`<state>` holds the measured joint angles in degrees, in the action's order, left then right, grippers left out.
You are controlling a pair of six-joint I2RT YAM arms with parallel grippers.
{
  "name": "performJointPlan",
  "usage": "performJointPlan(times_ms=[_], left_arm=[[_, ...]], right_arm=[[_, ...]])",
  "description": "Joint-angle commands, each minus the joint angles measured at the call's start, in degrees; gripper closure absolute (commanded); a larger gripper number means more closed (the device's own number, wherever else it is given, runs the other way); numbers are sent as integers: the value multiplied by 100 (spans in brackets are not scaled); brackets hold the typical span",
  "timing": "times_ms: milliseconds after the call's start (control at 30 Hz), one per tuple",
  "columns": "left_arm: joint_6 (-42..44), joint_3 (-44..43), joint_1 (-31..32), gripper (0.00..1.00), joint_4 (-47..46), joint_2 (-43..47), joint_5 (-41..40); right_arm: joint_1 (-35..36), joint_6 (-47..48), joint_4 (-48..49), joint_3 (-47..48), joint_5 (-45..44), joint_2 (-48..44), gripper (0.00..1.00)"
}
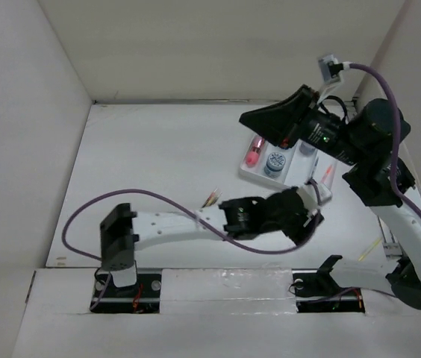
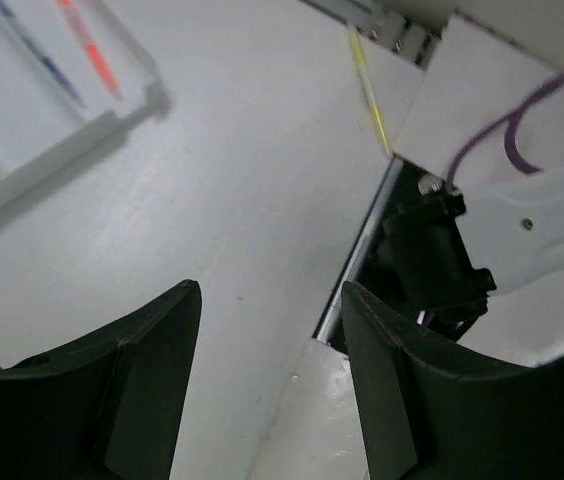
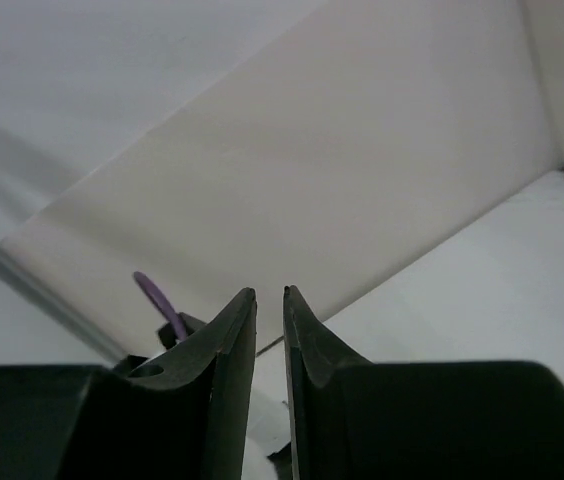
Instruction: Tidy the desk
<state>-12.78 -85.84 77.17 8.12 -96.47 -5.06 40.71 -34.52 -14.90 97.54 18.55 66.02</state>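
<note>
The desk point(image 1: 158, 164) is a wide white tabletop. A white ridged tray point(image 1: 254, 176) at its right holds a pink item point(image 1: 254, 153), a round grey item point(image 1: 274, 162) and an orange pen point(image 1: 327, 176). My left gripper point(image 1: 309, 218) hovers well above the desk just in front of the tray, open and empty point(image 2: 270, 290). The left wrist view shows the tray corner point(image 2: 52, 150) with the orange pen point(image 2: 92, 50) and a blue pen point(image 2: 37, 50). My right gripper point(image 1: 251, 118) is raised above the tray, pointing left, jaws nearly together with nothing between them point(image 3: 269, 292).
A yellow pen point(image 1: 371, 250) lies at the near right beside the right arm's base, also in the left wrist view point(image 2: 370, 95). Thin coloured sticks point(image 1: 210, 198) lie by the left forearm. White walls enclose the desk on the left, back and right.
</note>
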Motion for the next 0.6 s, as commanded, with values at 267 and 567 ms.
performJointPlan(times_ms=[267,567], left_arm=[[592,-459,124,45,-1101,-1286,662],[715,-2303,-228,42,-1049,-2929,1926]], right_arm=[[1879,271,136,899,193,9,75],[2652,165,760,714,140,-99,71]])
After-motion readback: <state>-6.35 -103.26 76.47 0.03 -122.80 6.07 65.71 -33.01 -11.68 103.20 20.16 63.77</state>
